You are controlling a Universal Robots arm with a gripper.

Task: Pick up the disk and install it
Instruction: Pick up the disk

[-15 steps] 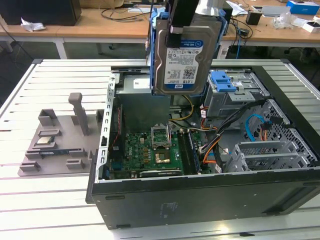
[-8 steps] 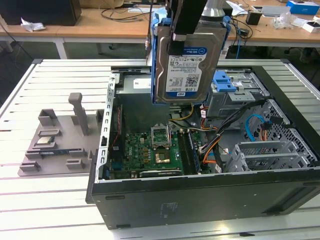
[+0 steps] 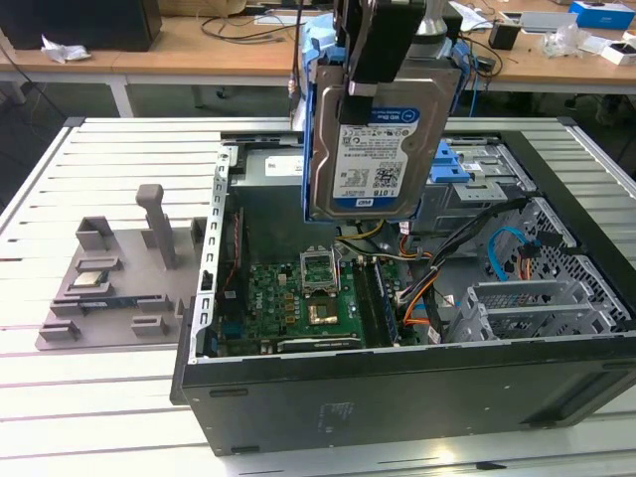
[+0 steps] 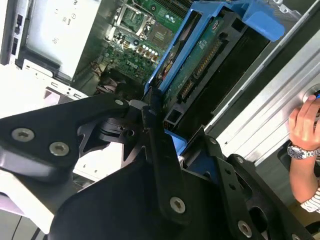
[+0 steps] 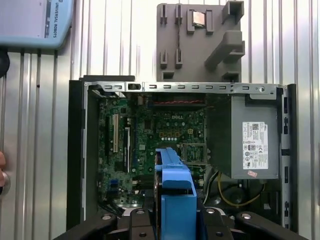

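The disk (image 3: 373, 149), silver with a white-and-blue label and blue side rails, hangs upright above the open computer case (image 3: 397, 397). My gripper (image 3: 373, 70) is shut on its upper end. In the second wrist view the black fingers (image 4: 150, 125) clamp the disk (image 4: 200, 65), and its circuit-board side shows. The first wrist view looks straight down past the disk's blue rail (image 5: 175, 185) onto the motherboard (image 5: 165, 135). The disk is clear of the case's walls and touches nothing inside.
A blue plastic bracket (image 3: 452, 164) sits in the drive bay at the exterior view's right. The grey power supply box (image 5: 255, 145) fills one corner of the case. A grey fixture (image 3: 119, 278) lies beside the case. A person's hand (image 4: 305, 125) rests on the table.
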